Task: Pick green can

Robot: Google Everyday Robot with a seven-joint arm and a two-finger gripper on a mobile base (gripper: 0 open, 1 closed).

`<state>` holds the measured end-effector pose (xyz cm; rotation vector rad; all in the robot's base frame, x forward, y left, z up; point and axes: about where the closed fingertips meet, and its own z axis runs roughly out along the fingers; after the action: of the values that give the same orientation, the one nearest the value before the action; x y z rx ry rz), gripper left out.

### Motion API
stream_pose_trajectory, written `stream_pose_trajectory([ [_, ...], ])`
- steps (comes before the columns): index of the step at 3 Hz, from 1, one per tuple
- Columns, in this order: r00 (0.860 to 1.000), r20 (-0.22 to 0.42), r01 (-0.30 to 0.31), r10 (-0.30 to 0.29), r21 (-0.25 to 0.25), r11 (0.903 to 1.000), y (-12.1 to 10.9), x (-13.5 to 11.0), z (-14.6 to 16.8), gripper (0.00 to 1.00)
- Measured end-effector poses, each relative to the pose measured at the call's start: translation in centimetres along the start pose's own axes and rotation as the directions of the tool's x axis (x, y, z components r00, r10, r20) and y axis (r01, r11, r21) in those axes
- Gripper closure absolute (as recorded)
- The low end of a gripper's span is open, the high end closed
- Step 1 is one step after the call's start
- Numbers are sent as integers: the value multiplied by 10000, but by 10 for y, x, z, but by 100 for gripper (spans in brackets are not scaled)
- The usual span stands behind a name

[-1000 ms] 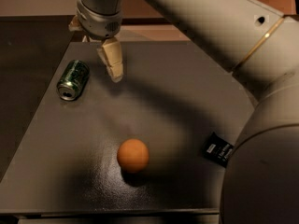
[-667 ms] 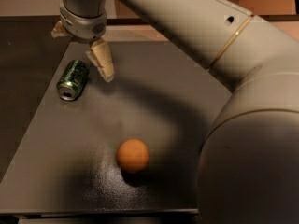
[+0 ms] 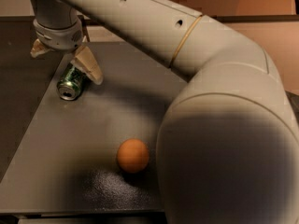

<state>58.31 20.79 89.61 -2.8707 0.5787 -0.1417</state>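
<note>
The green can lies on its side near the left edge of the grey table, its silver top facing me. My gripper hangs just above the can's far end. It is open, with one pale finger to the right of the can and the other to the left. Nothing is held between them. The can's far end is partly hidden behind the right finger.
An orange ball sits on the table near the front middle. My large pale arm fills the right half of the view and hides that side of the table. The table's left edge runs close beside the can.
My gripper has moved left and come over the can. The arm has swung closer, now covering the right side of the table and the black wrapper seen earlier.
</note>
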Motion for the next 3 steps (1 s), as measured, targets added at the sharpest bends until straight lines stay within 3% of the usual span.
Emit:
stream_pose_trajectory([
  [1,9974,42,720,-719,-351,9968,3,-6,22,0],
  [2,9957,-53,918,-922,-521,9944,10,-4,41,0],
  [3,9953,-114,952,-961,-615,9936,11,0,50,18],
])
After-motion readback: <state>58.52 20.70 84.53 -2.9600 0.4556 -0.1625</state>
